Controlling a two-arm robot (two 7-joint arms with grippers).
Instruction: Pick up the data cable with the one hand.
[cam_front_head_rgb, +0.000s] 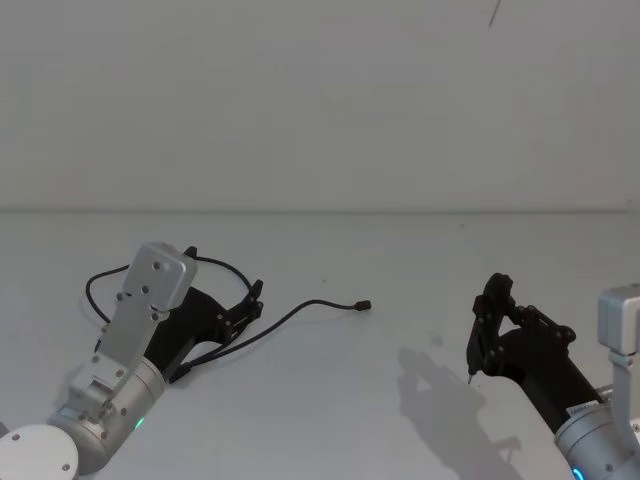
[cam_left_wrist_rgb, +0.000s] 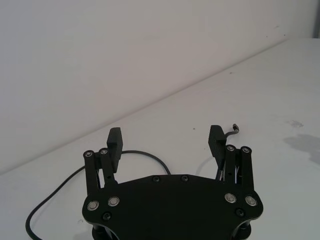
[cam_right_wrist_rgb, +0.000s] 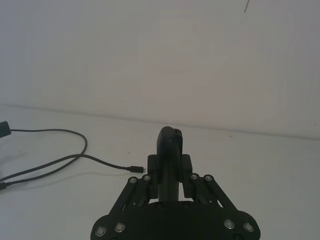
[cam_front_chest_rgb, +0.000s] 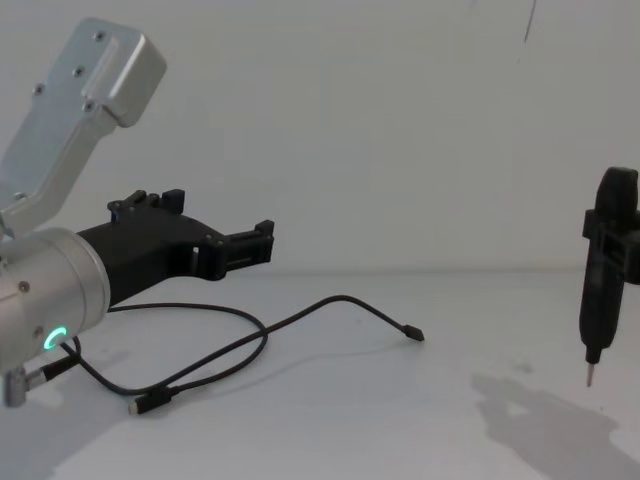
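1. The data cable (cam_front_head_rgb: 300, 312) (cam_front_chest_rgb: 300, 325) lies flat on the white counter (cam_front_head_rgb: 420, 250), at about 8 o'clock from the middle of the head view.
2. It curves in a loose loop. One small plug (cam_front_head_rgb: 365, 305) rests at the cable's 3 o'clock end. The other plug (cam_front_chest_rgb: 140, 405) lies nearer the robot, as the chest view shows.
3. The left gripper (cam_front_head_rgb: 256, 301) (cam_left_wrist_rgb: 165, 135) hangs over the middle stretch of the cable, with its jaws spread wide.
4. From the chest view the left gripper (cam_front_chest_rgb: 262, 245) is above the cable and apart from it, with bare counter between them. Nothing is held between its fingers (cam_left_wrist_rgb: 115, 140).
5. In the left wrist view the cable (cam_left_wrist_rgb: 50, 197) runs under the gripper body, and its far plug (cam_left_wrist_rgb: 235, 129) shows just past one finger.
6. The right gripper (cam_front_head_rgb: 495, 292) (cam_right_wrist_rgb: 170, 140) sits at about 4 o'clock in the head view, well apart from the cable. It is raised off the counter, with its jaws closed on a black pen-shaped tool.
7. From the right wrist view the cable (cam_right_wrist_rgb: 75, 157) lies off at 9 o'clock of that gripper, with its plug (cam_right_wrist_rgb: 134, 168) pointing toward it.
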